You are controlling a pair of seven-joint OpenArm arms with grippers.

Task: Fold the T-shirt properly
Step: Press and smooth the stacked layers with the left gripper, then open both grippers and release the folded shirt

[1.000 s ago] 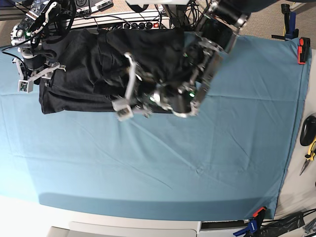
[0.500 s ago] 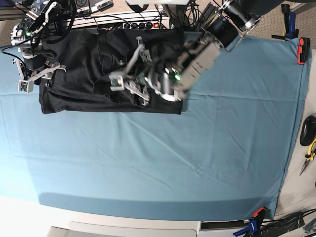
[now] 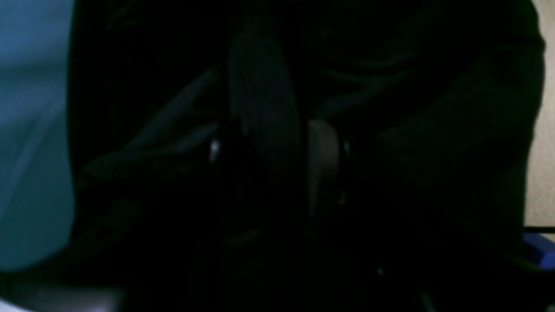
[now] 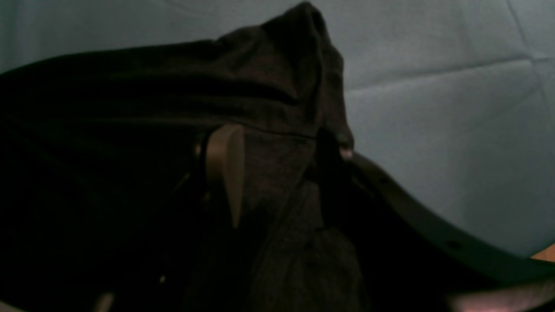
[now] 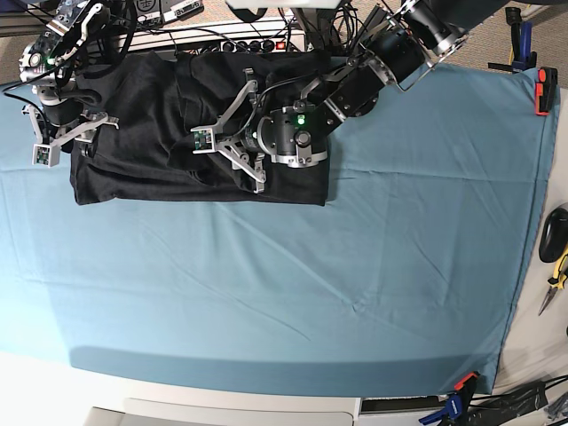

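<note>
- Both my pincers are working at the T-shirt (image 5: 160,133), which is lying bunched on the teal cloth (image 5: 293,293) toward the far edge.
- My left gripper (image 5: 232,133) is lying low over its middle, jaws partly open; what they grip, I cannot tell.
- My right gripper (image 4: 277,173) is pinching a fold at the shirt's end.

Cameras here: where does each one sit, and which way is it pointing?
Base: overhead, looking down on the teal cloth, T-shirt and both arms.
Left wrist: on the left arm, facing dark shirt fabric over its left gripper; teal at the left edge.
Right wrist: on the right arm, facing a bunched shirt fold at the right gripper.
Shared: every view shows shirt and cloth.
</note>
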